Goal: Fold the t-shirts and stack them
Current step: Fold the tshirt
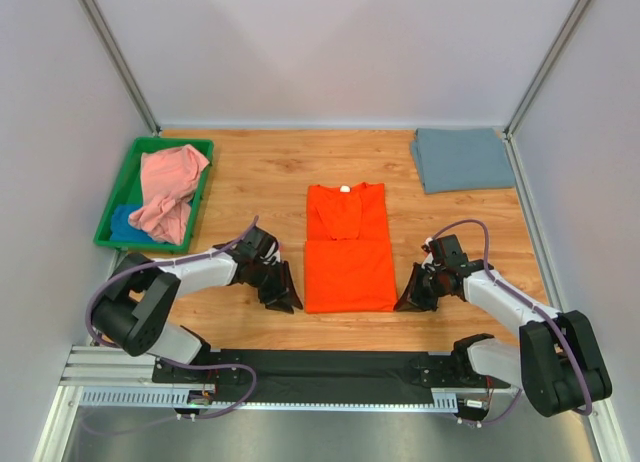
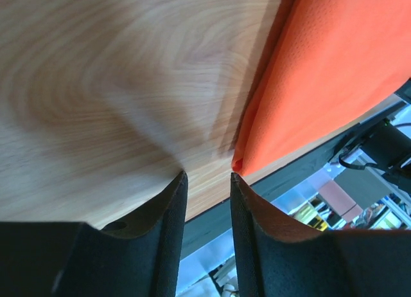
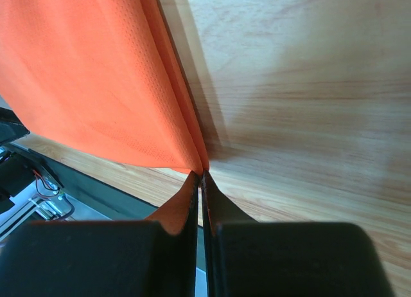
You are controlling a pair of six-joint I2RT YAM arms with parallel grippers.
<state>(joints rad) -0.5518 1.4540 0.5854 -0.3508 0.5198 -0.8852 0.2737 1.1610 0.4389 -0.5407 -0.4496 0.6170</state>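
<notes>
The bright orange t-shirt [image 1: 345,247] lies flat mid-table with its sleeves folded in. My left gripper [image 1: 283,300] is at its near left corner. In the left wrist view the left gripper [image 2: 207,176] is open, and the orange cloth [image 2: 327,72] has its corner just beyond the right fingertip [image 2: 235,179]. My right gripper [image 1: 410,300] is at the near right corner. In the right wrist view the right gripper [image 3: 201,175] is shut on the corner of the orange cloth [image 3: 90,72]. The slate grey-blue t-shirt [image 1: 462,159] lies folded at the back right.
A green tray [image 1: 170,140] at the back left holds the crumpled salmon pink t-shirt [image 1: 168,187] and the blue t-shirt [image 1: 125,222] under it. White walls close the table on three sides. A black rail [image 1: 330,364] runs along the near edge.
</notes>
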